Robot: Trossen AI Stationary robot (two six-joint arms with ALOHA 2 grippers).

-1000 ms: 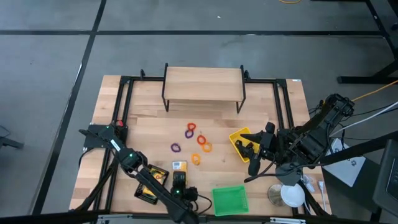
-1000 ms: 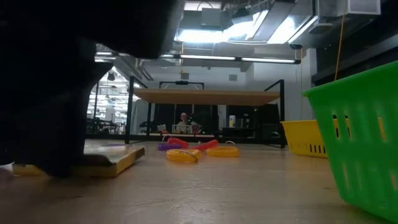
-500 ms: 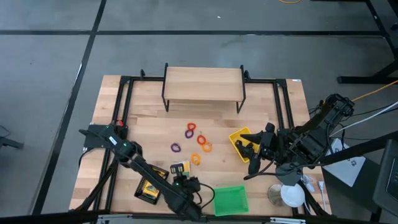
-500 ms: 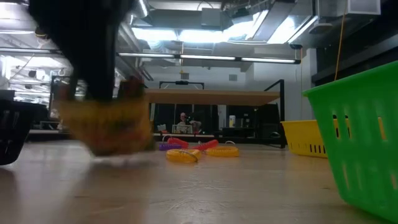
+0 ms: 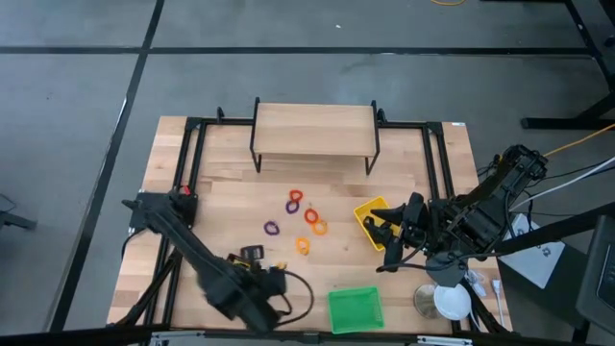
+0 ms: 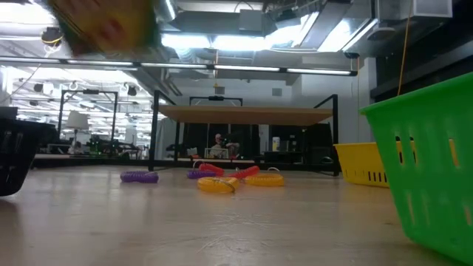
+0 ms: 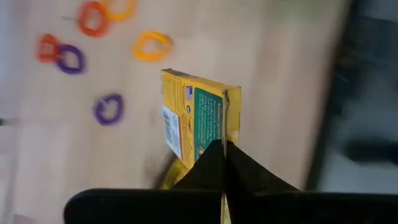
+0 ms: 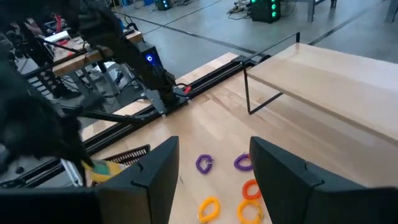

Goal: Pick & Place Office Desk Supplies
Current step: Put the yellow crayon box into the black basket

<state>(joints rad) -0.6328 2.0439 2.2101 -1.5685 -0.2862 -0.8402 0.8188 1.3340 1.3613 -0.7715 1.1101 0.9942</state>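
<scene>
My left gripper (image 5: pixel 254 257) is over the table's near-left part, shut on a flat yellow printed box (image 7: pixel 199 118). The low view shows that box (image 6: pixel 103 26) high above the table. Purple, red, orange and yellow rings (image 5: pixel 303 219) lie flat on the wood mid-table, and they show again as rings (image 6: pixel 222 181) in the low view. My right gripper (image 5: pixel 389 234) hovers open over the yellow bin (image 5: pixel 370 219), touching nothing; the right wrist view shows its open fingers (image 8: pixel 155 177). My left gripper pinches the yellow box between its two fingers (image 7: pixel 214 165) at the box's near end (image 7: pixel 219 138), holding only a thin flap or edge. The fingers come from above, pointing down. The box is lifted clear of the table and hangs below them, standing on edge.
A green bin (image 5: pixel 355 309) stands at the near edge, right of my left arm. A black mesh tray (image 6: pixel 13 157) sits at the left. A wooden shelf (image 5: pixel 315 130) on black legs stands at the far side. White items (image 5: pixel 450 300) lie near the right corner.
My left gripper has lifted the yellow box off the table, where it lay flat a second ago, and has carried it up. The box now hangs clear, high in the low view. The rings have stayed where they were.
</scene>
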